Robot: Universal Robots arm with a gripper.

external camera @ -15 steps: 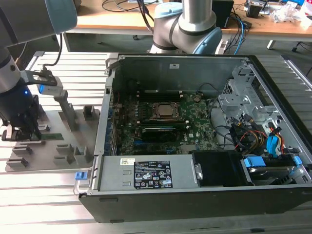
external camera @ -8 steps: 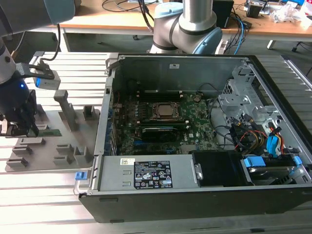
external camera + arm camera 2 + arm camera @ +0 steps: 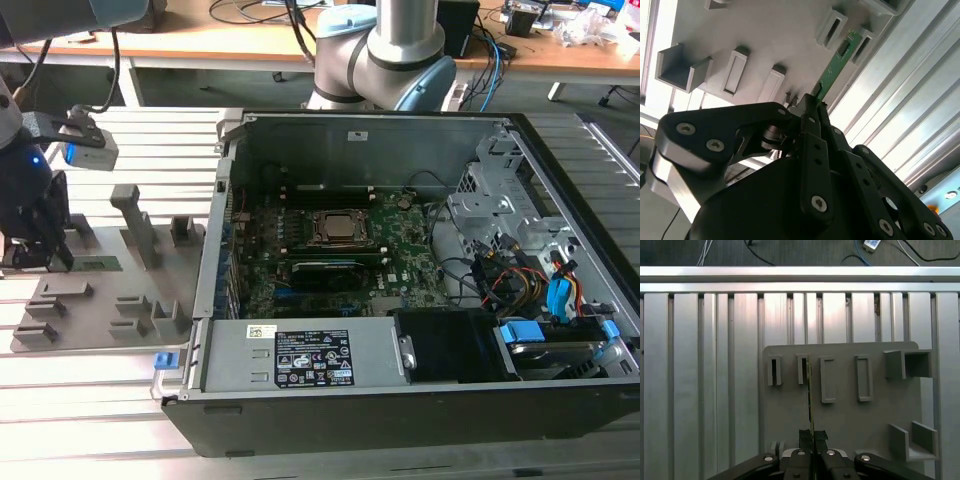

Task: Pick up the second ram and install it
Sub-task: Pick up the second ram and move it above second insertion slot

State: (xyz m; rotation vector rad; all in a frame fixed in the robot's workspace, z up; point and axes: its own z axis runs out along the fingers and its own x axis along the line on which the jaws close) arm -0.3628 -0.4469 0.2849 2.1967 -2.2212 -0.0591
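You'll find the end effector (image 3: 48, 255) at the exterior view's left, low over the grey fixture plate (image 3: 100, 310) that lies on the slatted aluminium table (image 3: 100, 400). Its fingers are drawn narrow and pinch one end of the second ram (image 3: 100, 263). From there the thin green stick runs toward the exterior view's right, along the plate.

In the second wrist view the dark fingertips of the end effector (image 3: 815, 102) meet on the ram (image 3: 837, 60). You can see its flat green face, with a dark chip near the far end, reaching out across the fixture plate (image 3: 765, 30) toward a pair of slotted blocks.

In the first wrist view the ram (image 3: 810, 395) is edge-on – a thin line from the end effector (image 3: 812, 435) up to just beside one slotted block on the plate (image 3: 790, 410). Whether its lower edge touches the plate or sits just above it, you cannot tell.

To the exterior view's right, well apart from the ram, the open computer case (image 3: 560, 400) lies on the table. Inside it are the motherboard (image 3: 400, 250), the square silver CPU socket (image 3: 340, 228) and a labelled power supply (image 3: 300, 355) along the near side.
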